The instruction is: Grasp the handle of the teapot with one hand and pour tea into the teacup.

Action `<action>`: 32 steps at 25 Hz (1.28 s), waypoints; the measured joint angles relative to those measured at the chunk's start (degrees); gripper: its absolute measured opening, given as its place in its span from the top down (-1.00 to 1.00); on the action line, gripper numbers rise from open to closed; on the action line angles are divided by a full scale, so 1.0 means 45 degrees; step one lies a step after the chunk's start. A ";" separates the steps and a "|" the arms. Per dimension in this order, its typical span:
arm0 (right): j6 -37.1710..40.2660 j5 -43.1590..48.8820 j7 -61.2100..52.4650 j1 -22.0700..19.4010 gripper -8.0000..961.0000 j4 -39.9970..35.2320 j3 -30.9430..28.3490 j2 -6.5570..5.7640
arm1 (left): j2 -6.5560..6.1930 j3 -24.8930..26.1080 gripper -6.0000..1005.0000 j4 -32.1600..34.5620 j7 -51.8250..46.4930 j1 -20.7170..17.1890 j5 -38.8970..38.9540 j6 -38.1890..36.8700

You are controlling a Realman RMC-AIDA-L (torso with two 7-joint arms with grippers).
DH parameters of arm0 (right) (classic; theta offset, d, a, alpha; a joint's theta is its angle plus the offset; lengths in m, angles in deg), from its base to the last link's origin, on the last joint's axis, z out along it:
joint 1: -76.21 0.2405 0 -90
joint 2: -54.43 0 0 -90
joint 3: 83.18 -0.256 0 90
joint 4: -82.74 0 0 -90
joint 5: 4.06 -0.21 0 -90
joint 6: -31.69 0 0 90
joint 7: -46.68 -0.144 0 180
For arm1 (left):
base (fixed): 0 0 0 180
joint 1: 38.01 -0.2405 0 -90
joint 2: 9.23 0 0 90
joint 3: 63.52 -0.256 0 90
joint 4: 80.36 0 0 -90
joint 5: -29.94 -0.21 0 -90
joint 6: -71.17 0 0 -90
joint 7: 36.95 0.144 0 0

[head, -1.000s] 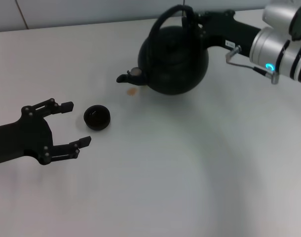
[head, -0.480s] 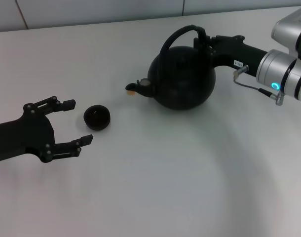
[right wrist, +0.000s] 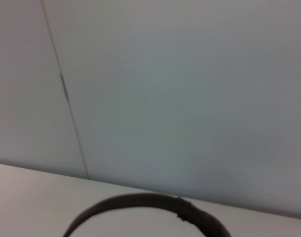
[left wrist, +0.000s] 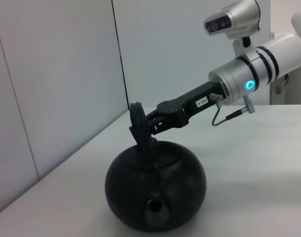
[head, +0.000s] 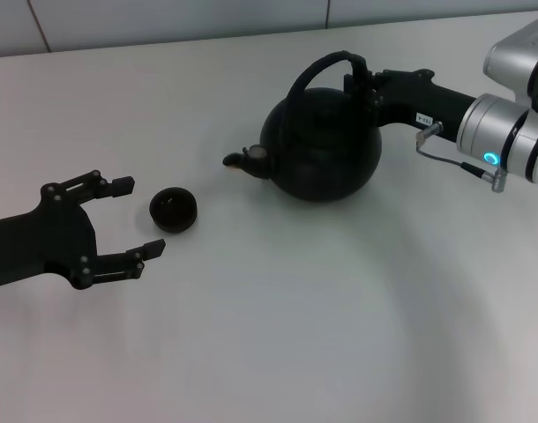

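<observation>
The matte-black teapot [head: 322,150] stands upright at the back right of the white table, its spout [head: 238,160] pointing left toward the teacup. My right gripper [head: 362,84] is shut on the arched handle [head: 317,69] near its top. The left wrist view shows the teapot [left wrist: 155,185] spout-on, with the right gripper [left wrist: 150,126] clamped on the handle [left wrist: 139,123]. The right wrist view shows only an arc of the handle [right wrist: 140,205]. The small black teacup [head: 173,210] sits left of the spout, a gap between them. My left gripper [head: 138,218] is open beside the cup, not touching it.
The white table [head: 295,335] stretches bare to the front and right. A light wall with a panel seam [head: 329,13] runs along the table's far edge behind the teapot.
The right gripper has carried the teapot right and lower, back from a raised position. The spout has come down too. The left arm and cup have not moved.
</observation>
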 joint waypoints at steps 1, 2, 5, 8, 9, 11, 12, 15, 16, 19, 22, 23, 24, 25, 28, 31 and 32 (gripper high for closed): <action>0.0104 0.0069 -0.0003 -0.0053 0.69 -0.0121 0.0000 -0.0014 | 0.0000 0.0022 -0.71 0.0011 0.0000 -0.0002 -0.0003 -0.0025; 0.0104 0.0069 -0.0003 -0.0053 0.68 -0.0121 0.0000 -0.0014 | 0.0000 0.0022 -0.71 0.0011 0.0000 -0.0012 -0.0002 -0.0032; 0.0118 0.0086 0.0119 -0.0132 0.64 -0.0226 0.0000 -0.0018 | 0.0000 0.0026 -0.71 0.0012 0.0000 -0.0034 0.0011 -0.0046; 0.0118 0.0095 0.0278 -0.0205 0.50 -0.0308 -0.0004 -0.0018 | -0.0001 0.0030 -0.71 0.0012 0.0000 -0.0050 0.0015 -0.0040; 0.0118 0.0095 0.0278 -0.0205 0.45 -0.0308 -0.0004 -0.0018 | -0.0001 0.0030 -0.71 0.0012 0.0000 -0.0050 0.0015 -0.0040; 0.0118 0.0098 0.0290 -0.0223 0.35 -0.0322 -0.0004 -0.0019 | 0.0000 0.0030 -0.71 0.0012 0.0000 -0.0053 0.0026 -0.0039; 0.0118 0.0100 0.0291 -0.0242 0.31 -0.0344 -0.0004 -0.0018 | 0.0000 0.0029 -0.71 0.0012 0.0001 -0.0054 0.0033 -0.0038; 0.0182 0.0111 0.0294 -0.0360 0.14 -0.0499 -0.0004 -0.0018 | 0.0000 0.0031 -0.71 0.0012 0.0000 -0.0047 0.0034 -0.0031; 0.0245 0.0118 0.0294 -0.0432 0.08 -0.0595 -0.0002 -0.0018 | 0.0000 0.0030 -0.71 0.0012 0.0000 -0.0044 0.0034 -0.0028; 0.0488 0.0132 0.0298 -0.0641 -0.12 -0.0848 0.0003 -0.0019 | 0.0000 0.0030 -0.71 0.0013 0.0000 -0.0038 0.0041 -0.0013; 0.0990 0.0140 0.0295 -0.1084 -0.14 -0.1447 0.0026 -0.0018 | 0.0001 0.0031 -0.71 0.0013 0.0000 -0.0026 0.0045 -0.0006; 0.1394 0.0149 0.0259 -0.1504 -0.15 -0.2057 0.0074 0.0005 | 0.0001 0.0040 -0.71 0.0013 0.0000 -0.0024 0.0057 -0.0020; 0.1394 0.0149 0.0259 -0.1504 -0.16 -0.2057 0.0074 0.0005 | 0.0001 0.0040 -0.71 0.0013 0.0000 -0.0024 0.0057 -0.0020; 0.1660 0.0154 0.0259 -0.1732 -0.17 -0.2404 0.0090 0.0028 | 0.0001 0.0044 -0.71 0.0015 0.0000 -0.0023 0.0068 -0.0037; 0.2512 0.0157 0.0355 -0.2254 -0.17 -0.3250 0.0085 0.0047 | 0.0000 0.0050 -0.71 0.0154 -0.0046 -0.0020 0.0154 -0.0078; 0.4120 0.0256 0.0877 -0.1969 -0.17 -0.3333 -0.0081 -0.0072 | 0.0000 0.0050 -0.71 0.0380 -0.0060 -0.0039 0.0516 -0.0239; 0.4120 0.0256 0.0877 -0.1969 -0.17 -0.3333 -0.0081 -0.0072 | 0.0000 0.0050 -0.71 0.0380 -0.0060 -0.0039 0.0516 -0.0239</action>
